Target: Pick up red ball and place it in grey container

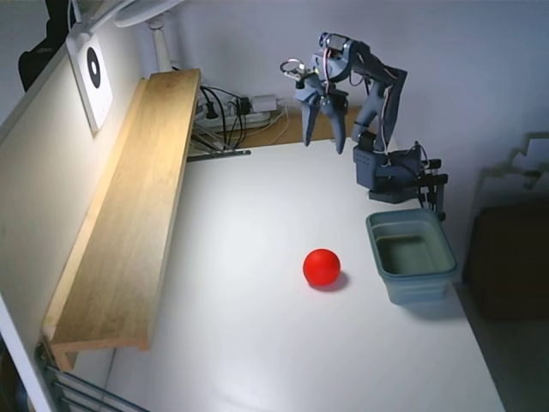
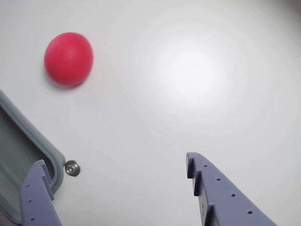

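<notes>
A: Where's the red ball rn?

B: Sitting on the white table, roughly mid-table in the fixed view, just left of the grey container w/ a small gap, not touching. Wrist view has it top left, container rim cutting in at the left edge.

A: End effector?

B: Up in the air near the back of the table, fingers pointing down, well apart from ball & container. Jaws spread wide, nothing between them. Wrist view shows both purple fingers at the bottom w/ bare table in the gap.

A: Anything else around?

B: Small metal disc on the table by the container corner. Wooden shelf along the left wall, cables at the back
</notes>
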Robot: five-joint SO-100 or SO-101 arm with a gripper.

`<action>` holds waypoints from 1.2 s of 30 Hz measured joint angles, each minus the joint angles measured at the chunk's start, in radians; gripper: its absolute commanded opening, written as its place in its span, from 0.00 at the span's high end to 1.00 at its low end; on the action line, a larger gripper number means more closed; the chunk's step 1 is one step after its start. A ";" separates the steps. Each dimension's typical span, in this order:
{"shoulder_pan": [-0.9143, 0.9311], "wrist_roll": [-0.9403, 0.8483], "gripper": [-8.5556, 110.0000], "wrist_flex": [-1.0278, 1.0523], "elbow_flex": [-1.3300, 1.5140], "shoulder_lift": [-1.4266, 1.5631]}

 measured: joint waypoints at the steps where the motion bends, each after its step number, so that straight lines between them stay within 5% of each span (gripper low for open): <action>1: -0.020 0.000 0.61 0.000 0.000 0.000; 36: -0.129 0.002 0.61 -0.084 -0.218 -0.420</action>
